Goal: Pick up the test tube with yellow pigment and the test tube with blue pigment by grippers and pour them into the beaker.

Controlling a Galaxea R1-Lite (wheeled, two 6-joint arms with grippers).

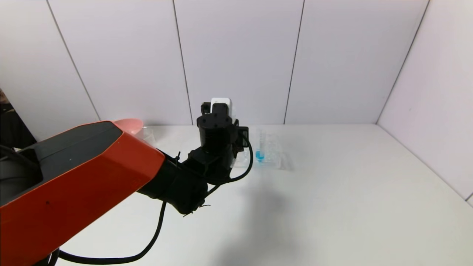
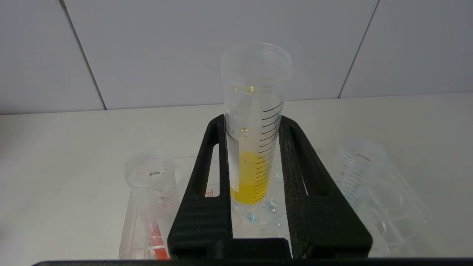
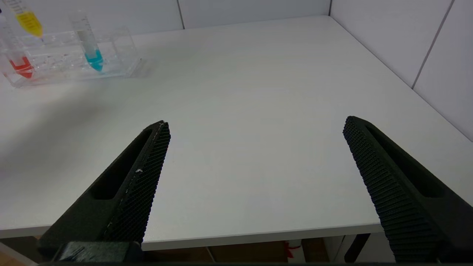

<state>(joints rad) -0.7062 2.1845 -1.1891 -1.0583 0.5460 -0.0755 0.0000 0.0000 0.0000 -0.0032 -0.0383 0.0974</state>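
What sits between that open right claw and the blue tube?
Nothing visible: bare table lies between the open right end effector and the blue tube, standing in its rack beside the red tube.

Yellow liquid tints the test tube with yellow pigment (image 2: 253, 147), clear with black scale lines, between black ribbed fingers (image 2: 207, 192); at 7 o'clock a clear tube (image 2: 155, 199) holds red; bright blue fills the test tube with blue pigment (image 3: 90, 50); the table (image 3: 258, 92) is white
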